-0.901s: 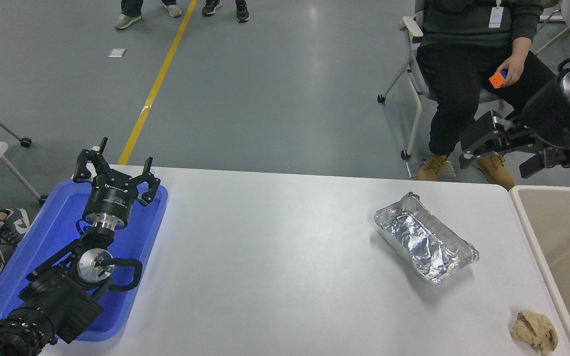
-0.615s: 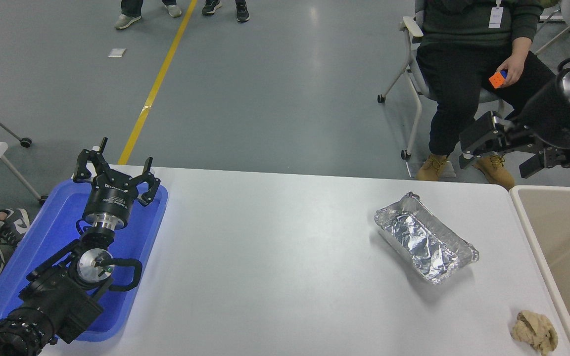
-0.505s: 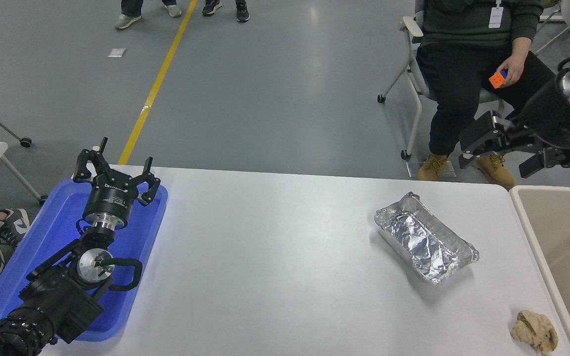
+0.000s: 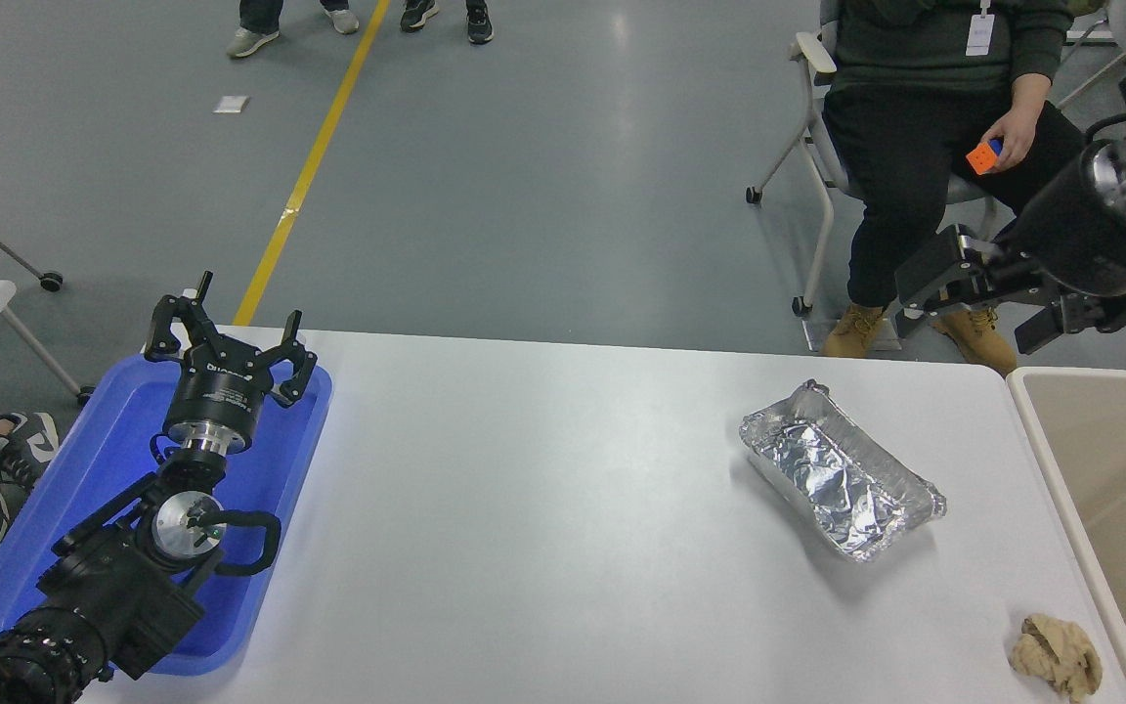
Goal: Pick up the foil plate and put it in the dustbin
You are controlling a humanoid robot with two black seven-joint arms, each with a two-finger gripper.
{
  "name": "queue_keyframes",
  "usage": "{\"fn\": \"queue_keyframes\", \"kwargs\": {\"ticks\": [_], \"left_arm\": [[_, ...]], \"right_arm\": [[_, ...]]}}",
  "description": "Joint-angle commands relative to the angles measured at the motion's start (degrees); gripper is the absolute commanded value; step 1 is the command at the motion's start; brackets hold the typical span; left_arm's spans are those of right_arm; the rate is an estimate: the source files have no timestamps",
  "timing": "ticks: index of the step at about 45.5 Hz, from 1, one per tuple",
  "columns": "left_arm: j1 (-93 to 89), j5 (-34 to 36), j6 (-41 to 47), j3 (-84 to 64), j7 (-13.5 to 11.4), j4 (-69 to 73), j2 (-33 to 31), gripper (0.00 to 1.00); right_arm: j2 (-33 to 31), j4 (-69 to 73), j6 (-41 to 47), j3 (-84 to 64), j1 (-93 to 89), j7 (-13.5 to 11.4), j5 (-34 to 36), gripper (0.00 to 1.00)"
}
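Observation:
The foil plate (image 4: 842, 471), a shiny silver rectangular tray with a wrinkled inside, lies at an angle on the white table (image 4: 543, 508), right of the middle. The beige dustbin (image 4: 1043, 442) stands against the table's right edge, partly cut off by the picture. My right gripper (image 4: 964, 328) is open and empty, held in the air beyond the table's far right corner, above and behind the foil plate and apart from it. My left gripper (image 4: 229, 332) is open and parked over the blue tray at the lower left.
A shallow blue tray (image 4: 99, 460) sits at the table's left edge under the left arm. A small tan lumpy wad (image 4: 1058, 656) lies near the front right corner beside the dustbin. A seated person (image 4: 925, 108) holding a coloured cube is behind the far right corner.
My right arm has shifted slightly left beyond the table's far right corner. The foil plate, the wad and the left arm have not moved.

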Motion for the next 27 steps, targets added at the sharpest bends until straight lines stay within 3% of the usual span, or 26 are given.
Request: {"fn": "queue_keyframes", "kwargs": {"ticks": [1,27], "left_arm": [[0.0,-0.1,0.0,0.0,0.0,0.0,0.0,1.0],[0.0,0.0,0.0,0.0,0.0,0.0,0.0,1.0]], "right_arm": [[0.4,-0.3,0.0,0.1,-0.1,0.0,0.0,1.0],[-0.2,-4.8,0.0,1.9,-4.1,0.0,0.7,1.0]]}}
